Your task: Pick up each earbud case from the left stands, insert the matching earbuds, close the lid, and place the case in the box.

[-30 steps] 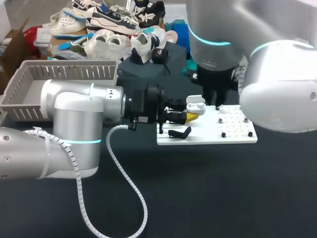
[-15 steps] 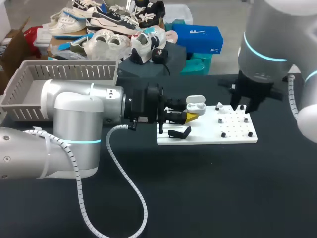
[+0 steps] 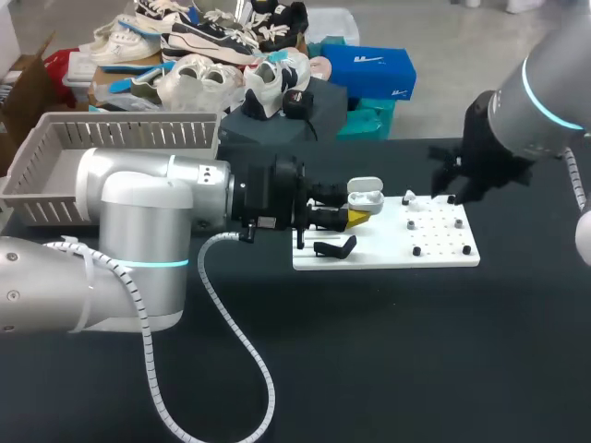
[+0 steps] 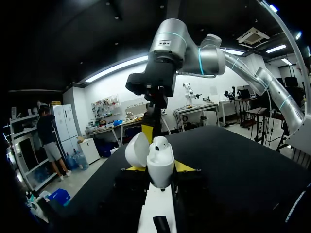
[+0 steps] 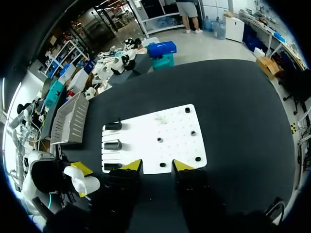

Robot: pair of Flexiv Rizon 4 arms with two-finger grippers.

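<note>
White earbud case (image 4: 160,162) in left pincer (image 4: 159,168), right pincer (image 5: 156,165) spread, head and wrist views

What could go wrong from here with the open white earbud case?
The white earbud case, gripped by the left gripper, has its lid open with an earbud showing, so a quick swing might shake it loose. The right gripper hangs open and empty above the white pegboard; reaching in, it might knock the lid.

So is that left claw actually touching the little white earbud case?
Touching. The left wrist view shows the open earbud case wedged between the two yellow-tipped fingers of the left gripper, which press on it from both sides, no gap.
</note>
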